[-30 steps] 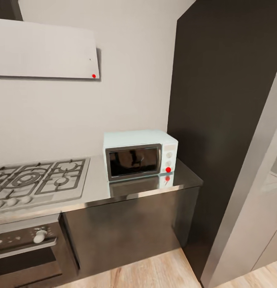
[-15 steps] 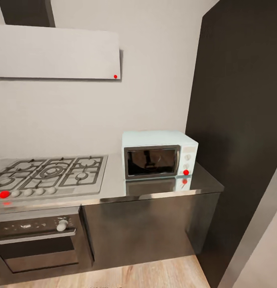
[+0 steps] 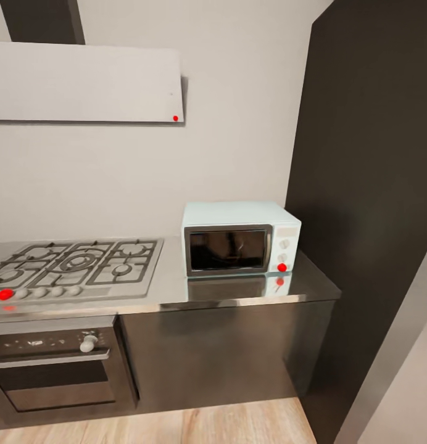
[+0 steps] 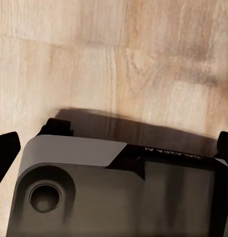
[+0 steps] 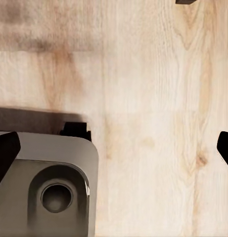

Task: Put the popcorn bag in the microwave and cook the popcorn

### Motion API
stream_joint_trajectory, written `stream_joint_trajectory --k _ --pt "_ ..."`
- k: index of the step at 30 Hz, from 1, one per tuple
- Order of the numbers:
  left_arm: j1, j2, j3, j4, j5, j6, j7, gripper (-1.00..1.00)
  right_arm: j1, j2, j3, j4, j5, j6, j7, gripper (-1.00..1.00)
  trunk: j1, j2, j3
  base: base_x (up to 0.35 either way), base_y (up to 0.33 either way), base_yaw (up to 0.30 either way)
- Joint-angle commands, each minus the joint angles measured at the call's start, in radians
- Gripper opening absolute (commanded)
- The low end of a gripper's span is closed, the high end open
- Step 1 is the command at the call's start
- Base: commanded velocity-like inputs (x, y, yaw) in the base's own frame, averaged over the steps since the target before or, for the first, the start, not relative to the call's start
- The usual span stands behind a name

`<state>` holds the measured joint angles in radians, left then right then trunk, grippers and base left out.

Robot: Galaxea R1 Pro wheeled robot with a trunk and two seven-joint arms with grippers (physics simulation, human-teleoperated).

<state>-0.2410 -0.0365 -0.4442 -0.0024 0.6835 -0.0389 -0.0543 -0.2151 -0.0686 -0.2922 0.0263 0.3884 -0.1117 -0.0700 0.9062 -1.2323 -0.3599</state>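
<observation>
Two sets of jaws hang parted and empty over the wood floor (image 5: 153,123); microwave (image 3: 240,239) sits shut on the tabletop (image 3: 170,290), awaiting approach.

The head view looks forward and slightly down from a short way off at the bench (image 3: 170,290), taking in the microwave (image 3: 240,239), the gas hob (image 3: 71,268), the built-in oven (image 3: 53,364) and a strip of wooden floor (image 3: 195,425). Both wrist views face straight down at that wooden floor (image 4: 118,59) from close above, each with part of the robot's grey base (image 4: 114,192) in frame. The left tool's (image 4: 114,148) fingertips (image 4: 5,148) and the right tool's (image 5: 114,148) fingertips (image 5: 5,150) sit at opposite picture edges, wide apart.
</observation>
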Motion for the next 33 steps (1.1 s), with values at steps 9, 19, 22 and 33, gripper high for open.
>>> stream_joint_trajectory --k 9,19,22,33 --pt "-0.001 0.001 -0.008 0.002 0.011 -0.005 -0.004 1.0 -0.001 0.001 -0.008 0.003 0.01 0.006 -0.001 1.0 0.0 -0.001 -0.001 0.0 -0.286 0.0" --pt "-0.001 0.003 -0.007 0.002 0.011 -0.01 -0.004 1.0 -0.001 0.0 -0.008 0.003 0.009 0.007 -0.004 1.0 0.0 -0.001 -0.001 0.0 -0.161 0.184" --pt "-0.001 0.003 -0.007 0.002 0.011 -0.01 -0.004 1.0 -0.001 0.0 -0.008 0.003 0.009 0.006 -0.004 1.0 0.0 -0.001 -0.001 0.0 -0.004 0.172" --pt "-0.001 0.004 -0.007 0.002 0.011 -0.01 -0.004 1.0 -0.001 0.002 -0.008 0.003 0.011 0.0 -0.004 1.0 0.0 -0.001 -0.001 0.0 0.0 0.011"
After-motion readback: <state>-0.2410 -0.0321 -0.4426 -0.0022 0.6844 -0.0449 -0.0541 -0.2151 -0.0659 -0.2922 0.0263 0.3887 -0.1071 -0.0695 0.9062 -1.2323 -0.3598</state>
